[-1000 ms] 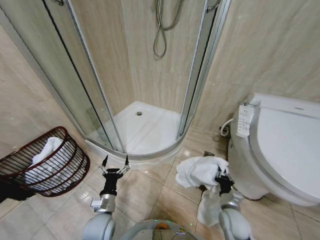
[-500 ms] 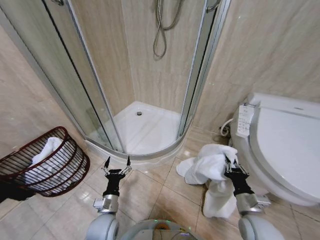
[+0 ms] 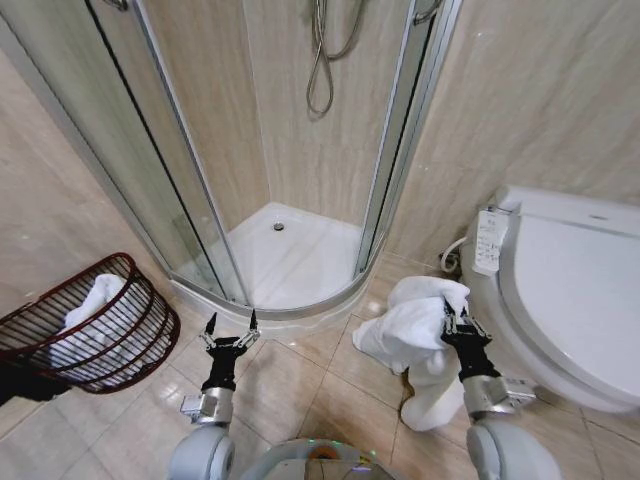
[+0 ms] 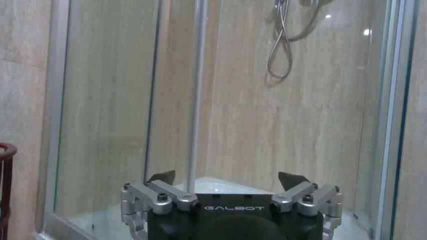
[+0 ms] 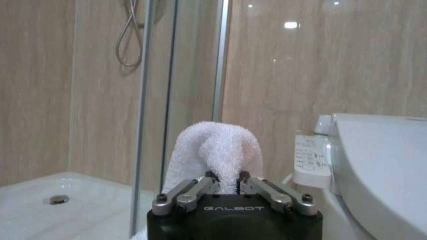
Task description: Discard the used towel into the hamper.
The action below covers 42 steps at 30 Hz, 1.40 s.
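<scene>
Bathroom — shower stall (image 3: pixel 290 250), toilet (image 3: pixel 570 310)

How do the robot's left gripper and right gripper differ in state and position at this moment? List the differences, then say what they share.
The left gripper is open with its fingers spread and holds nothing; the right gripper is shut on the white towel. The left gripper sits in front of the shower tray, nearer the hamper; the right gripper sits beside the toilet, farther from the hamper. Both are the same dark Galbot grippers, raised above the tiled floor.

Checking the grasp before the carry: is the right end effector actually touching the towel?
Touching. The right wrist view shows the right end effector with its fingers pinched on a fold of the white towel; in the head view the towel hangs from it.
</scene>
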Available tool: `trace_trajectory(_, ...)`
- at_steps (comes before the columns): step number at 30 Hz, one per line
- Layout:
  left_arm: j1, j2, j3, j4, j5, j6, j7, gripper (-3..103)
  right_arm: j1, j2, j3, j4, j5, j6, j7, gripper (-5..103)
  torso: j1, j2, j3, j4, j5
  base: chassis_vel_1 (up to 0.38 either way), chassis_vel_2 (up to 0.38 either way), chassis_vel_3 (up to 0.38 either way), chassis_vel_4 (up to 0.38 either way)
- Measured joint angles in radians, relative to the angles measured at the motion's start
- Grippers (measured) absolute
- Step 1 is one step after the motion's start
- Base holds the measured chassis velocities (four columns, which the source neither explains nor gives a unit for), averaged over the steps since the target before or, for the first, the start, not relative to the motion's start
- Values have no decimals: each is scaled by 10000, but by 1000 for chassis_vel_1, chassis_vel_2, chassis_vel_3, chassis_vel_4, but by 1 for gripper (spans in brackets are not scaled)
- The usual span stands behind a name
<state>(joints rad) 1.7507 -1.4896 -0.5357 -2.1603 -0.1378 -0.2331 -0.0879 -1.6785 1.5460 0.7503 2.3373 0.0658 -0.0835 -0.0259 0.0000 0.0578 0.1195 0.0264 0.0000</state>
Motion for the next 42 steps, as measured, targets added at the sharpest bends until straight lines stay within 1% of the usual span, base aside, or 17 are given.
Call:
trace_trajectory(15, 147, 145, -151, -242, -4, 251, -82, 100, 1, -29, -254, -178, -175, 83, 7, 12, 0, 0, 0, 0, 1, 2, 2, 2, 3)
trace_trajectory(33, 166, 61, -69, -294, 262, 182, -41, 100, -315, -68, -207, 81, -121, 269, -128, 12, 0, 0, 0, 0, 0, 74, 83, 85, 78)
trace_trajectory(36, 161, 34, -29, -295, 340, 169, -21, 100, -378, -85, -319, 169, -149, 322, -131, 12, 0, 0, 0, 0, 1, 127, 102, 114, 103)
trace_trajectory(42, 164, 13, 7, -294, 385, 132, 0, 100, -457, -57, -904, 339, -558, 397, -83, 12, 0, 0, 0, 1, 0, 141, 141, 130, 121)
